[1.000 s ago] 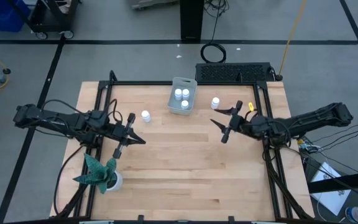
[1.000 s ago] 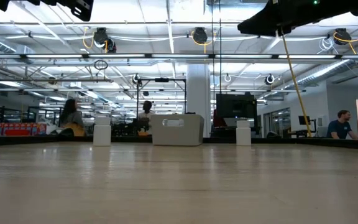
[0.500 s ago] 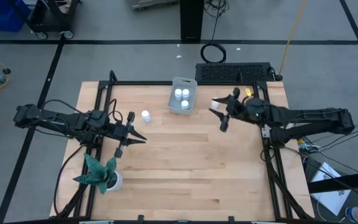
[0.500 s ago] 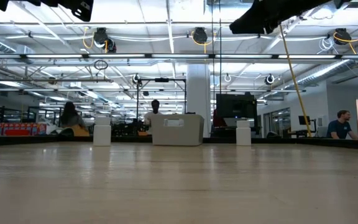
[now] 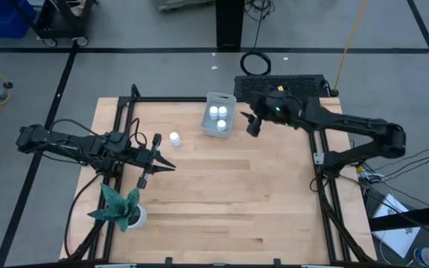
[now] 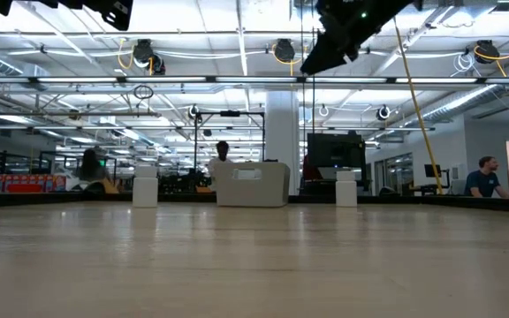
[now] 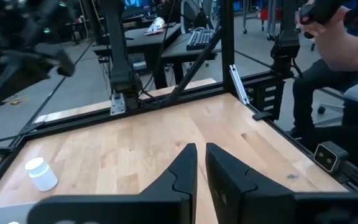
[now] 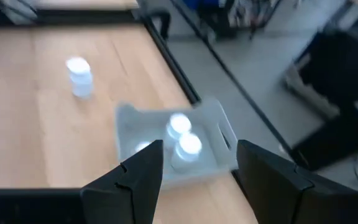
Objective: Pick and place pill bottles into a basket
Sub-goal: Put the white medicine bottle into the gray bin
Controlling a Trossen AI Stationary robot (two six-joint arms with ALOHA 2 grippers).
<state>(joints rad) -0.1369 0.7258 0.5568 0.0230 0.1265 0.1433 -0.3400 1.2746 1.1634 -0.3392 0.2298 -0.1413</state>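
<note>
The pale grey-blue basket stands at the table's far middle with three white pill bottles in it. It also shows in the right wrist view. One bottle stands on the table left of the basket, and another stands right of it, hidden in the high view under my right arm. My right gripper is open and empty. It hovers high, just right of the basket. My left gripper waits shut and empty at the table's left.
A potted green plant stands at the near left corner. A black ridged box lies past the far edge. Bare wood fills the middle and near right. A seated person shows beyond the table's right edge.
My right gripper has travelled from the table's right side toward the far edge and the left, over the right-hand bottle, up to the basket's right side, turning as it went. The bottles and the basket have stayed put.
</note>
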